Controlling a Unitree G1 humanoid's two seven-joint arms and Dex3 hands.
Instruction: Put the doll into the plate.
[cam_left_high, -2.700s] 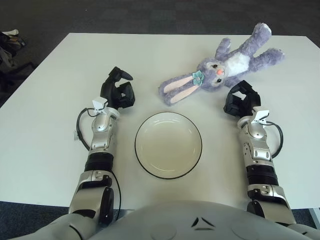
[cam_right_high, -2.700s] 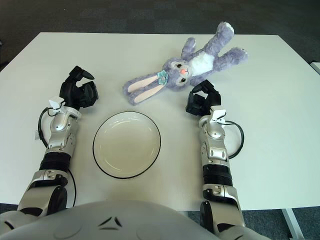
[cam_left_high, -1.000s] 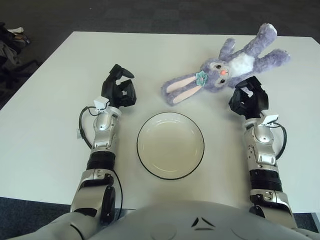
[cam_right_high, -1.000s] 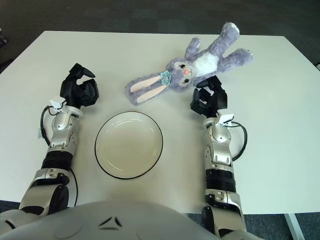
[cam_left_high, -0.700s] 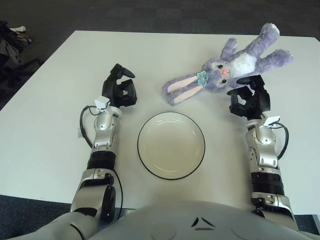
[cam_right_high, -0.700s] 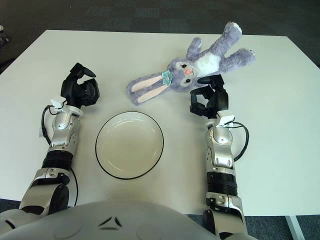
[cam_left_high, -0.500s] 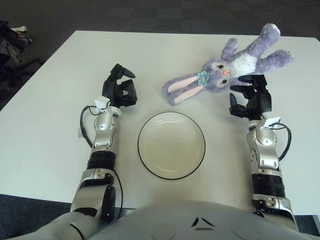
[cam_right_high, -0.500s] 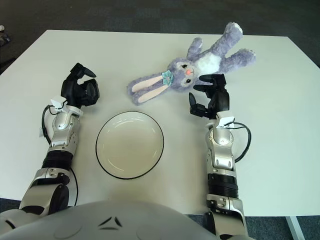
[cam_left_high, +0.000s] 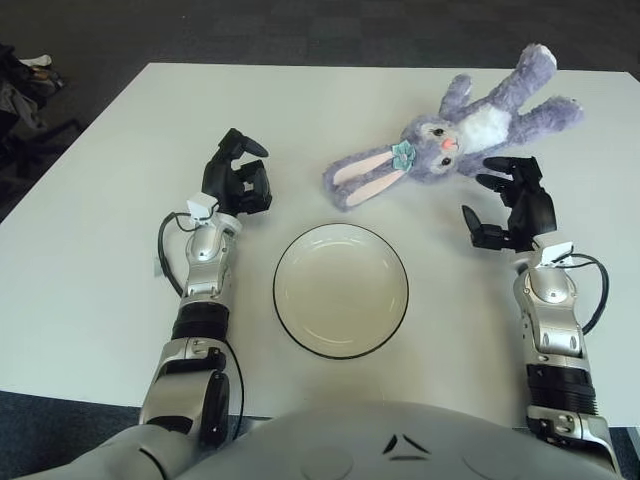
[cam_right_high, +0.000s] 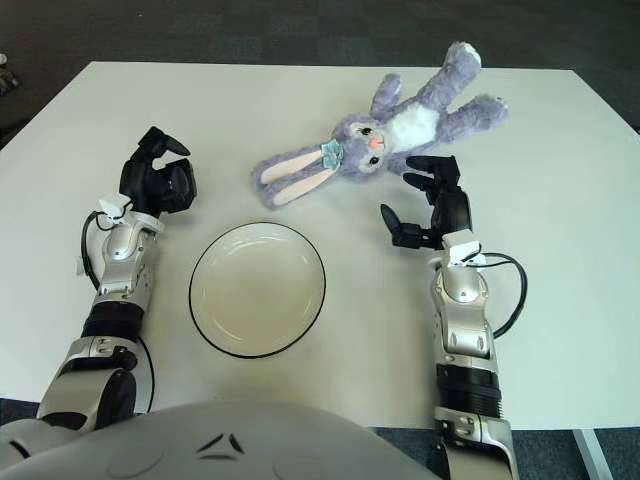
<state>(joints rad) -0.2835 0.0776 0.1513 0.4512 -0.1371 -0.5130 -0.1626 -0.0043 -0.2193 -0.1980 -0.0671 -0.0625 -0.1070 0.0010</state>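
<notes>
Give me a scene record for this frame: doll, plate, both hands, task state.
doll: purple plush rabbit, lying flat on the white table, far right, ears pointing toward the plate
plate: white, dark rim, empty, front centre
right hand: fingers spread, holds nothing, just on the near side of the doll's body, not touching it
left hand: fingers curled, holds nothing, left of the plate
task state: doll not yet grasped, not in plate

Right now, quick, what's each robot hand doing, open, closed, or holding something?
Left robot hand: fingers curled, holding nothing, left of the plate.
Right robot hand: fingers spread open, empty, just short of the doll.
</notes>
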